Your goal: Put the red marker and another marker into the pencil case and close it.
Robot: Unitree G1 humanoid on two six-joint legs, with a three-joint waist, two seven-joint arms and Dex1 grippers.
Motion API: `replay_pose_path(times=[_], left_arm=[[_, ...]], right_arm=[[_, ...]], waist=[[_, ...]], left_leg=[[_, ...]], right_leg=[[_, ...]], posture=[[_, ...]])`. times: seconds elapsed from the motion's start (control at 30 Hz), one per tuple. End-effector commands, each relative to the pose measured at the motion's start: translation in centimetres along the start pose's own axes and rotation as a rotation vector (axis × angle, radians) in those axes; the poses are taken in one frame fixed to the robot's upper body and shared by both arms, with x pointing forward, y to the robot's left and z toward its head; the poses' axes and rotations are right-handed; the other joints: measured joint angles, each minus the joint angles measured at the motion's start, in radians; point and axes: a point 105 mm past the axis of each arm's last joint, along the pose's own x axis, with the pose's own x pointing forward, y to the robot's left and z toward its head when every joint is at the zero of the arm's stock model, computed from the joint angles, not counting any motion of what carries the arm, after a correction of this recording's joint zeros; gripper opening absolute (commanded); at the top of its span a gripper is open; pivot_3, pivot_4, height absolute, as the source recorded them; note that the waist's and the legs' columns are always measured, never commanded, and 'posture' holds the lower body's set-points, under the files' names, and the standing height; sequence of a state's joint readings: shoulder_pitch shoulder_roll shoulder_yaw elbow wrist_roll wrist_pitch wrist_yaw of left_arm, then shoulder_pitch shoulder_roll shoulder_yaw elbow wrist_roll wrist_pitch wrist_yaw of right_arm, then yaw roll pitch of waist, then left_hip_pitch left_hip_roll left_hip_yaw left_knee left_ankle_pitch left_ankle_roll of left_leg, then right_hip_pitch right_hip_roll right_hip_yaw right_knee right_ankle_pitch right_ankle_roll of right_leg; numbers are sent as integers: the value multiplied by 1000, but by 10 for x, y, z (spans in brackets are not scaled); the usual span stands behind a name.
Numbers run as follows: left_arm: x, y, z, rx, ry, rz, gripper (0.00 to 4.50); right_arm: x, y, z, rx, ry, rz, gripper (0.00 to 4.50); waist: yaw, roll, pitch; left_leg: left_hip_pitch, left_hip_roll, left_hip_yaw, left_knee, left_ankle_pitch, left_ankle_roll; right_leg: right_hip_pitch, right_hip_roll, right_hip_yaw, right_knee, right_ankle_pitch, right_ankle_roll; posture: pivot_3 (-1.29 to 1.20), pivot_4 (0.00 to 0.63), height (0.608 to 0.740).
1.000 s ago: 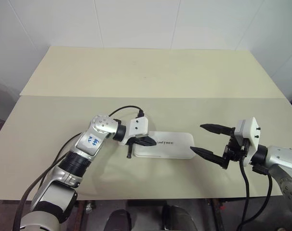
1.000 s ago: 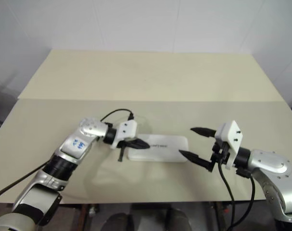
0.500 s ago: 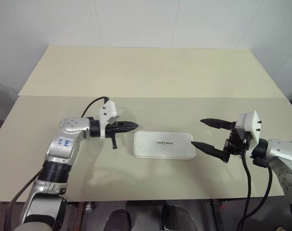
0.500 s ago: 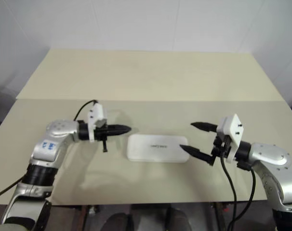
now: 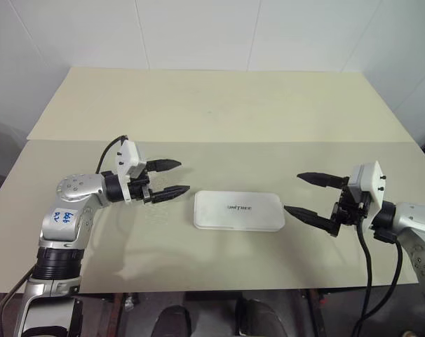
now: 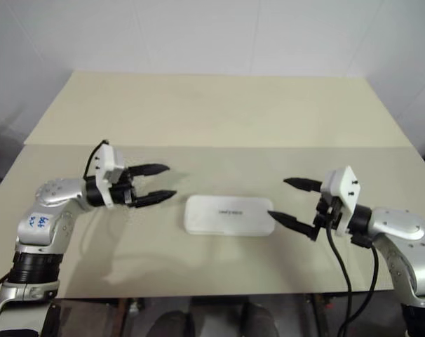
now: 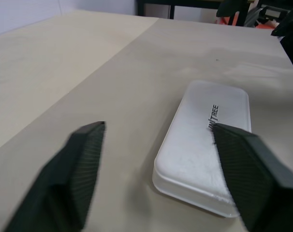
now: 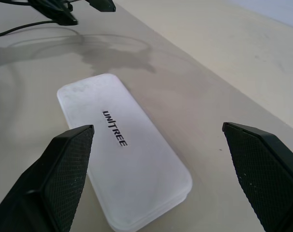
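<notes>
The left gripper (image 5: pixel 163 180) has drawn back left off the closed pencil case (image 5: pixel 238 210) and spread its fingers; the right gripper (image 5: pixel 308 194) hangs released, so the task looks finished.

The closed case (image 5: pixel 239 210) hides whatever it holds. In the left wrist view, the right finger (image 7: pixel 255 179) covers the case's near corner, and the picture edge crops both fingers.

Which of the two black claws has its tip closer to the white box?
The right gripper. Its lower finger ends right beside the closed pencil case, while the left gripper hangs open with a clear strip of table before the case's other end.
</notes>
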State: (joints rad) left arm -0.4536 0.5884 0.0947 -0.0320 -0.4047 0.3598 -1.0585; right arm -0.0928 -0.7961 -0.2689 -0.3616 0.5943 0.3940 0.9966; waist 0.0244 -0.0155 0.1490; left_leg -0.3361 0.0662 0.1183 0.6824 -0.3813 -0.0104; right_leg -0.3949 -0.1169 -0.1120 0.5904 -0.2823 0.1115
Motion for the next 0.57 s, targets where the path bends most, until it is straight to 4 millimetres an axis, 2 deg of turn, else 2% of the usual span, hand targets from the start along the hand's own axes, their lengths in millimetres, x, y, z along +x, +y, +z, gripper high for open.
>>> replay_pose_path(times=[0.03, 0.23, 0.47, 0.57], left_arm=[[6, -5, 18, 61, -51, -28, 4455], [13, -7, 17, 84, -46, -25, 4455], [8, -13, 6, 51, -8, -66, 4455], [11, -16, 12, 45, -21, -68, 4455]], right_arm=[[-9, -5, 13, -54, -14, -21, 4500], [-17, -13, 17, -69, 0, -38, 4500], [-24, -20, 15, -82, 22, -71, 4500], [-25, -21, 18, -78, 17, -63, 4500]], waist=[[1, 0, 0], [1, 0, 0], [0, 0, 0], [0, 0, 0]], left_leg=[[0, 0, 0, 0, 0, 0], [0, 0, 0, 0, 0, 0], [0, 0, 0, 0, 0, 0], [0, 0, 0, 0, 0, 0]], right_leg=[[0, 0, 0, 0, 0, 0], [0, 0, 0, 0, 0, 0], [0, 0, 0, 0, 0, 0], [0, 0, 0, 0, 0, 0]], posture=[[0, 150, 740], [0, 150, 740], [0, 150, 740], [0, 150, 740]])
